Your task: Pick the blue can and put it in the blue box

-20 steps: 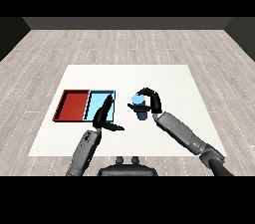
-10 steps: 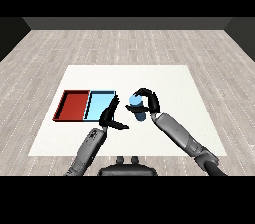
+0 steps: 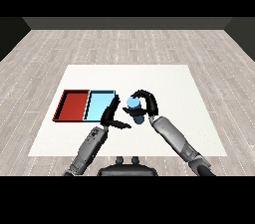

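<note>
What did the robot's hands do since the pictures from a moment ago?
The right hand, curled round the blue can, has carried it leftward, closer to the light blue tray. The left hand has shifted a little to the right, fingers straight, beside that tray. Nothing was let go. The red tray and the light blue tray stayed in place.

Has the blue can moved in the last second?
Yes. Held in the right hand, the can has shifted left, closer to the blue tray, though not yet over it.
</note>
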